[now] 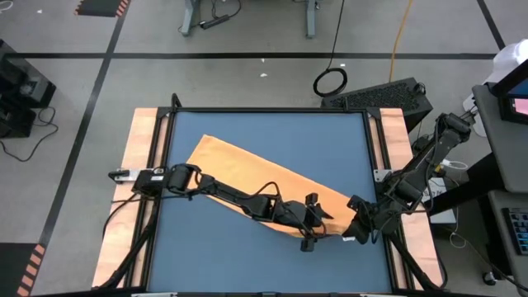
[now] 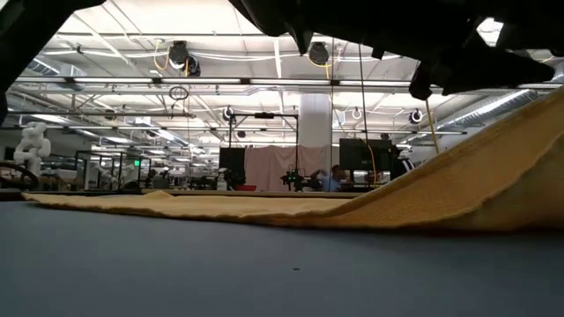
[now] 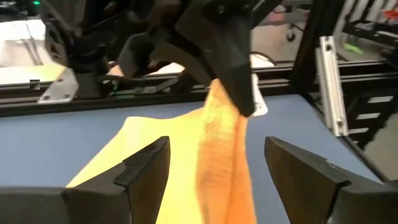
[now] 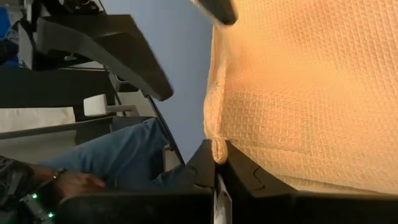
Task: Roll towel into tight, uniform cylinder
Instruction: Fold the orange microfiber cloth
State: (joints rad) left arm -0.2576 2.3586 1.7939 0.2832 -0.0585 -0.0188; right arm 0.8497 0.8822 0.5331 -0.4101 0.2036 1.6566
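While right hand (image 4: 216, 180) pinches towel (image 1: 247, 169), left hand (image 3: 214, 171) spread, no legible writing

High view straight down over table (image 1: 272, 272); low view level at tabletop; both wrist views close on towel (image 3: 217, 155), shared by all.

The left gripper (image 1: 312, 221) hangs with fingers spread wide, facing the right gripper (image 1: 356, 224), whose fingers are pinched together.

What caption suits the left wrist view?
Right gripper shut on a lifted fold of the towel, seen between the open left gripper fingers.
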